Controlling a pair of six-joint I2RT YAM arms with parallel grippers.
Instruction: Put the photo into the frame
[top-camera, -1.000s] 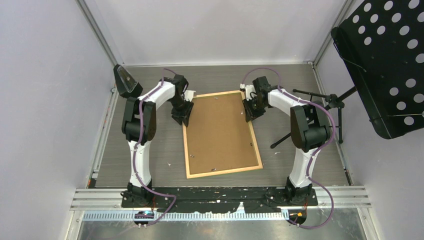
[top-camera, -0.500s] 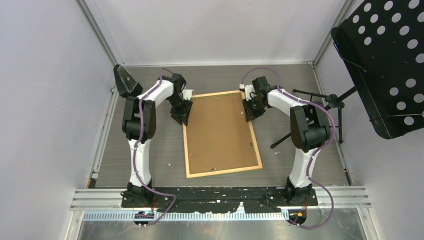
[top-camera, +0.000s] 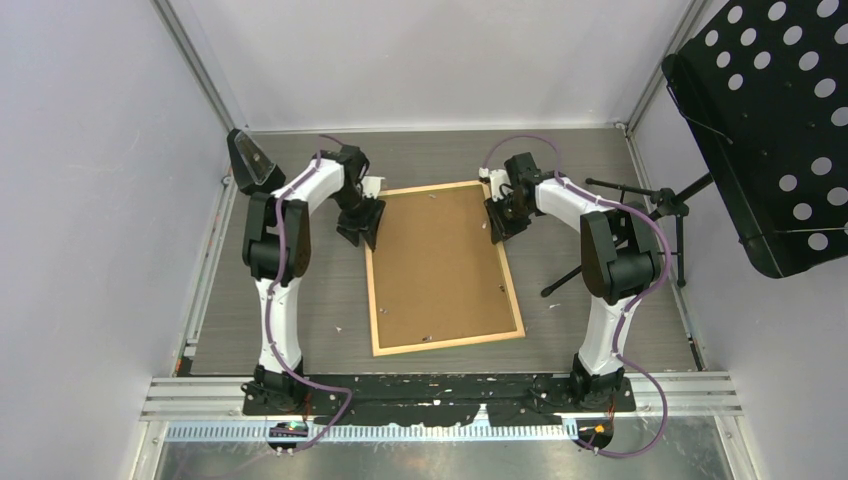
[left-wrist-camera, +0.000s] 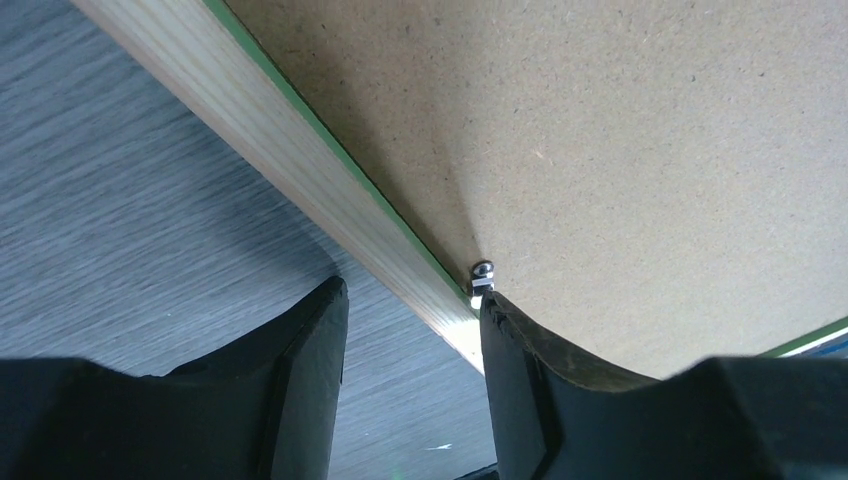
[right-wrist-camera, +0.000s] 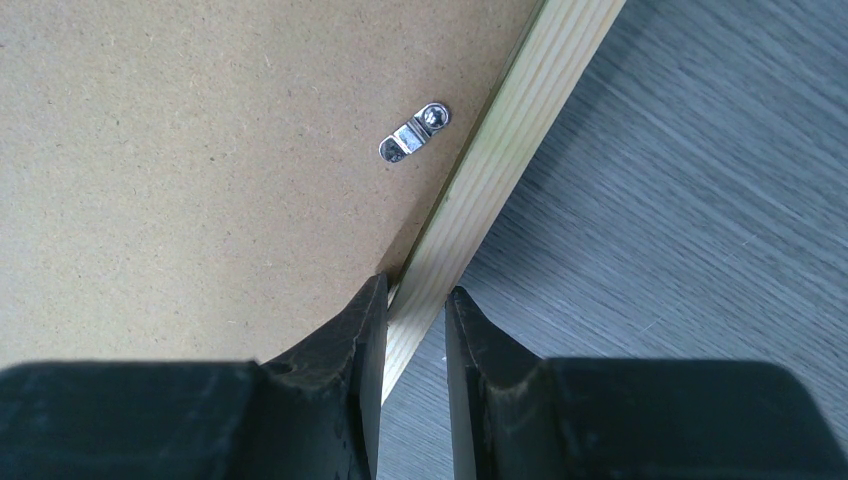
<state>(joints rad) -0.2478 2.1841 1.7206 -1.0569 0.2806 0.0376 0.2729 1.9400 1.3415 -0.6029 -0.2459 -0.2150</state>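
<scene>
Pale wood frame (top-camera: 450, 342) (green inner edge), speckled brown backing board (top-camera: 440, 265).

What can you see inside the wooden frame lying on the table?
A brown backing board fills the frame, with small metal clips at its edges. Whatever lies beneath the board is covered.

Thin rectangular light-wood frame (top-camera: 449, 342) lies flat on the middle of the grey wood-grain table (top-camera: 310, 300), brown hardboard backing sheet (top-camera: 440, 265) inside it. Left gripper (top-camera: 364, 234) straddles its far left rail, right gripper (top-camera: 497, 231) its far right rail. Black perforated music stand (top-camera: 770, 130) stands right, on the table.
</scene>
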